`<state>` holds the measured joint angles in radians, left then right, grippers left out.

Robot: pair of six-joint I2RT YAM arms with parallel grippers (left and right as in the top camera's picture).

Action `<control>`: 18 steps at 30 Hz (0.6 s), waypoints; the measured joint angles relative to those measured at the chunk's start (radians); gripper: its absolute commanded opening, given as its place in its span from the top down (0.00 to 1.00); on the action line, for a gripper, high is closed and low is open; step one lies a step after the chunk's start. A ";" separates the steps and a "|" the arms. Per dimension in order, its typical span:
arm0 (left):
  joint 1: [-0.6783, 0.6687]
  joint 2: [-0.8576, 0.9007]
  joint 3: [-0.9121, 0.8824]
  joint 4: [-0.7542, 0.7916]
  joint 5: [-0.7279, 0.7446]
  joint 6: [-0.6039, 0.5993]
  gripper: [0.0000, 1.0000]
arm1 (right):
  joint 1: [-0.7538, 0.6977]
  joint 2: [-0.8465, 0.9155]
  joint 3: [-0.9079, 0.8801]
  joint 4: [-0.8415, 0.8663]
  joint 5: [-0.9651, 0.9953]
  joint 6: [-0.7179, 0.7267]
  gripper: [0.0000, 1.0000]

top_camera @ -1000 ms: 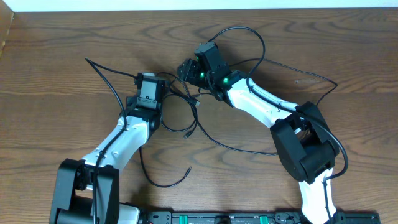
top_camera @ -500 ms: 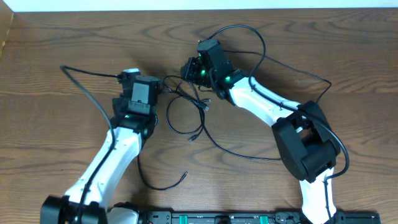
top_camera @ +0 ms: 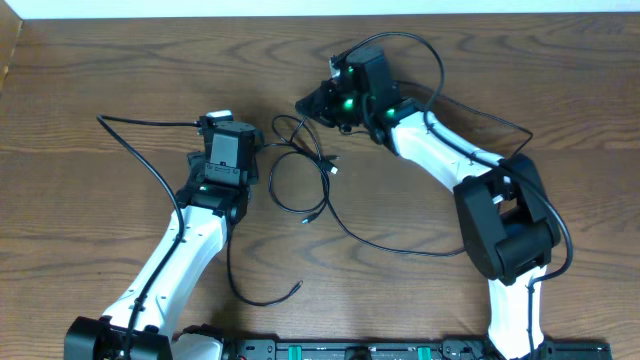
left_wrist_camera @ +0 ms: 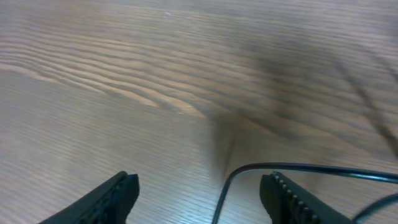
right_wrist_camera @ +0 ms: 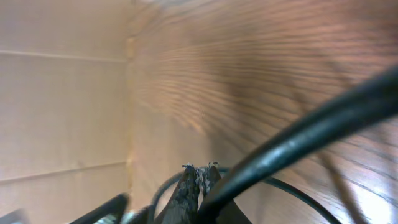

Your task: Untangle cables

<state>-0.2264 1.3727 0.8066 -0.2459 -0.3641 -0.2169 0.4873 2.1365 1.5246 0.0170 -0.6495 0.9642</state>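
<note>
I'm getting a sharp, evenly lit overhead view, with the cables [top_camera: 333, 168] casting only faint shadows on the table [top_camera: 100, 60]. Both wrist views are smearing badly; wood grain is streaking, and the right one's lower right corner is glaring.

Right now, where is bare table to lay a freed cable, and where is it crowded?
Bare: table left of the left arm, and the far-right corner past the right arm. Crowded: the cables looped between the arms.

overhead looks straight down on the whole table [top_camera: 90, 90]; both wrist views skim low and close over the table's wood, sharing it and the cables [top_camera: 300, 190] with overhead.
</note>
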 measured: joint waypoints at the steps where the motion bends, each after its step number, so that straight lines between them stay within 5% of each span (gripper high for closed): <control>1: 0.000 0.000 0.000 0.001 0.024 -0.009 0.28 | -0.010 0.000 0.000 0.024 -0.035 0.002 0.99; 7: 0.000 0.000 0.000 0.045 0.186 -0.011 0.28 | -0.043 0.000 0.000 0.163 -0.210 0.012 0.99; 18: 0.000 0.000 0.000 0.072 0.389 0.208 0.29 | -0.058 0.000 0.000 0.249 -0.425 0.082 0.99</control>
<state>-0.2264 1.3727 0.8066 -0.1738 0.0254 -0.0086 0.4290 2.1365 1.5246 0.2665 -1.0744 1.0466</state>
